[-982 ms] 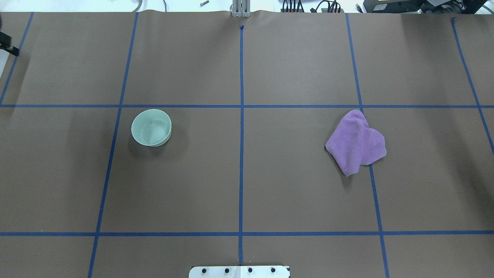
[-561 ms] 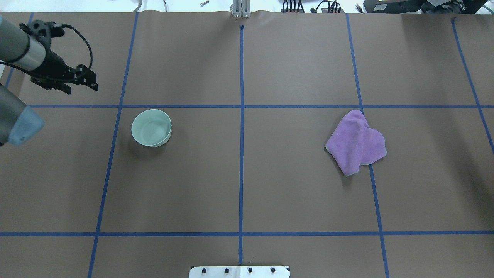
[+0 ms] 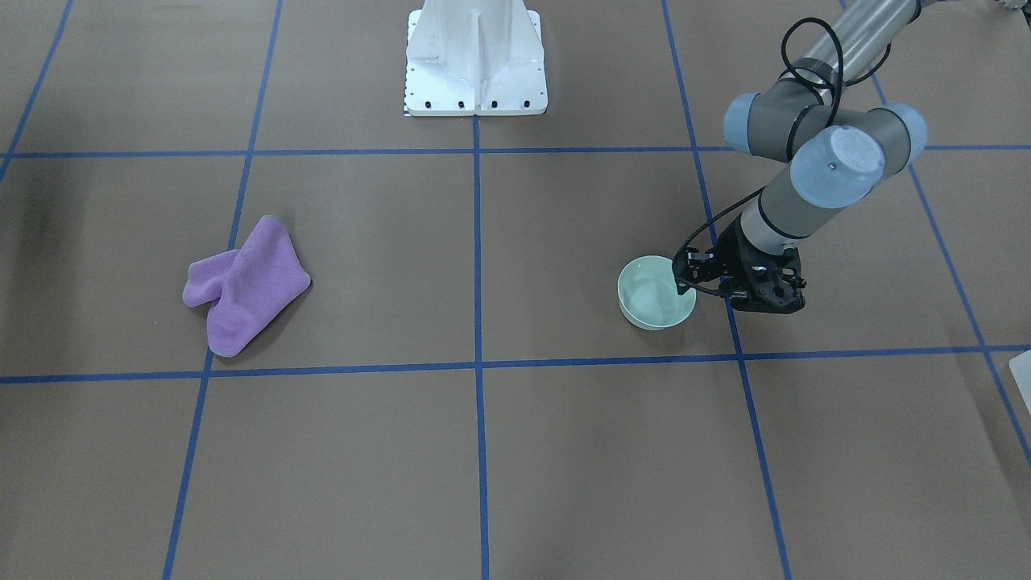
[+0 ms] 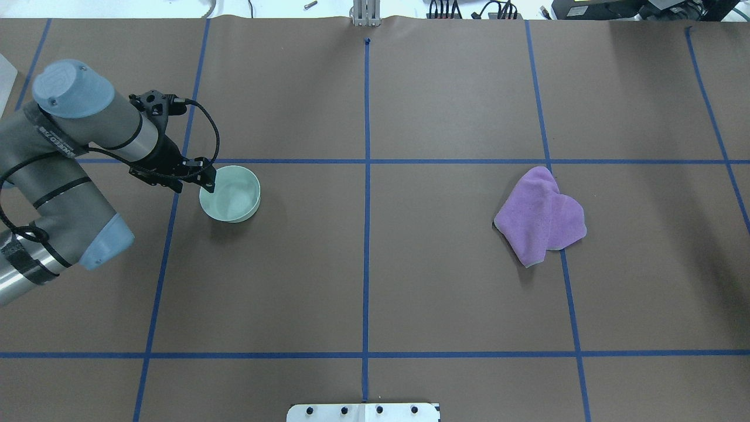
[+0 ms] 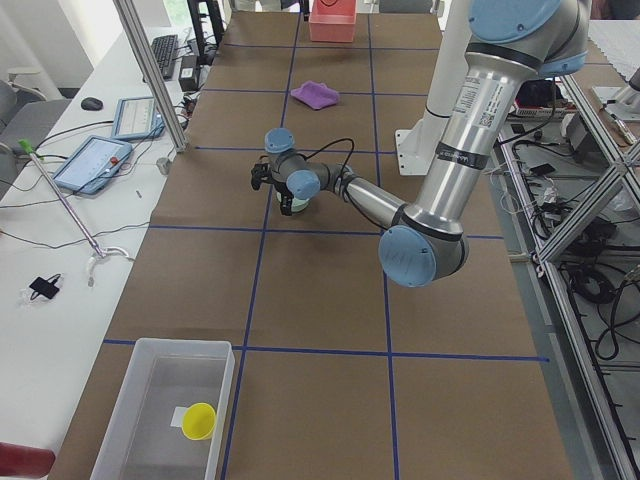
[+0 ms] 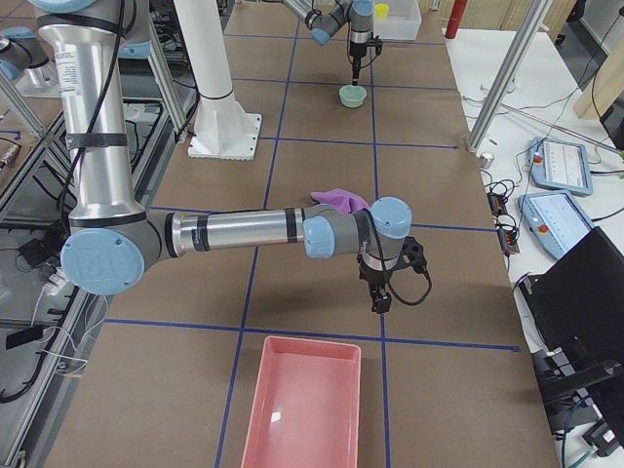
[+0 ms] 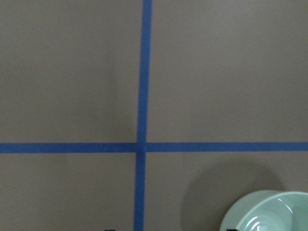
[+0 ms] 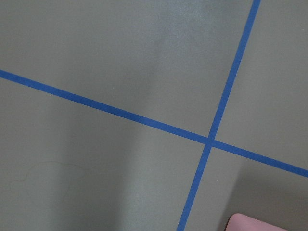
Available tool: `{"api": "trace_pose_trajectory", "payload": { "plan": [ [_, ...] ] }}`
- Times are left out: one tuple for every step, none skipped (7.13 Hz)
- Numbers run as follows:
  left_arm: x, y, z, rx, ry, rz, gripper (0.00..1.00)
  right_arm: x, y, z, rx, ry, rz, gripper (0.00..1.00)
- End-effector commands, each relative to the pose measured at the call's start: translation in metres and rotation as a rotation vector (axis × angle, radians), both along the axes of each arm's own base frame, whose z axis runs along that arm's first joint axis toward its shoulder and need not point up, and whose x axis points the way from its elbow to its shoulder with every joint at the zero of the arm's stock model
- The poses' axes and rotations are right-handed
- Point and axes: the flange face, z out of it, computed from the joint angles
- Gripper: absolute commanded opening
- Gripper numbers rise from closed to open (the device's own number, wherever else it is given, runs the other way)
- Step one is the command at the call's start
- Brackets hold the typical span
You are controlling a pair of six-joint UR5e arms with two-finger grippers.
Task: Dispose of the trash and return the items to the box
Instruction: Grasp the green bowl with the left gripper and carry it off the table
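The pale mint-green bowl (image 4: 231, 196) stands upright on the brown table, left of centre; it also shows in the front view (image 3: 654, 296) and the left wrist view (image 7: 269, 214). My left gripper (image 4: 202, 180) hangs just above the bowl's left rim, jaws apart and empty. The yellow cup (image 5: 199, 421) lies inside the whitish plastic box (image 5: 130, 400) at the table's left end. My right gripper (image 6: 383, 297) shows only in the exterior right view, low over bare table, and it is wide open.
A purple cloth (image 4: 542, 215) lies crumpled on the right half of the table. A pink tray (image 6: 304, 405) stands at the table's right end. The white robot base (image 3: 475, 56) is bolted at the near middle edge.
My left arm has swung in from the far left edge, across and down to the bowl's left rim. Bowl and cloth have not moved.
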Motion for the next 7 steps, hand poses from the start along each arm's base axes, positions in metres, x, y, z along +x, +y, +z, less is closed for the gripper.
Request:
{"api": "trace_pose_trajectory", "payload": {
  "plan": [
    [0.012, 0.009, 0.001, -0.011, -0.003, 0.015, 0.21, -0.001, 0.000, 0.000, -0.001, 0.000, -0.003, 1.00],
    [0.012, 0.009, 0.003, -0.016, -0.004, 0.014, 0.00, -0.001, 0.000, 0.000, 0.001, 0.000, -0.003, 1.00],
    [0.011, 0.008, 0.003, -0.018, -0.002, 0.015, 0.00, 0.000, 0.003, 0.001, -0.001, 0.000, -0.001, 1.00],
    [-0.003, 0.002, 0.000, -0.013, 0.008, -0.001, 0.00, -0.001, 0.003, 0.002, -0.004, 0.001, -0.003, 1.00],
    [-0.067, -0.024, 0.018, -0.060, 0.034, -0.041, 0.00, -0.001, 0.002, 0.001, -0.002, 0.000, -0.003, 1.00],
    [-0.147, -0.050, 0.040, -0.013, 0.076, -0.026, 0.00, -0.001, 0.002, 0.001, -0.001, 0.000, -0.003, 1.00],
    [-0.222, -0.067, 0.098, 0.030, 0.035, -0.021, 0.00, -0.001, 0.002, 0.000, 0.001, 0.000, -0.003, 1.00]
  ]
}}
